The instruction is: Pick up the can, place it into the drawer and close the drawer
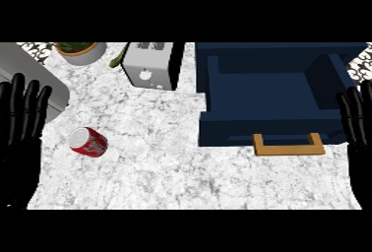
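Observation:
A red can (88, 141) with a silver top stands upright on the marble counter, left of centre. The dark blue drawer (269, 88) stands open at the upper right, its inside bare, with a tan handle (288, 145) on its front. My left hand (20, 115) rests open at the left edge, fingers up, a little left of the can and not touching it. At the right edge my right hand (357, 115) rests open beside the drawer's right wall.
A silver toaster (151, 65) stands at the back, left of the drawer. A potted plant (80, 51) sits at the far left back, with a green item (117, 59) beside it. A grey box-like appliance stands at the left.

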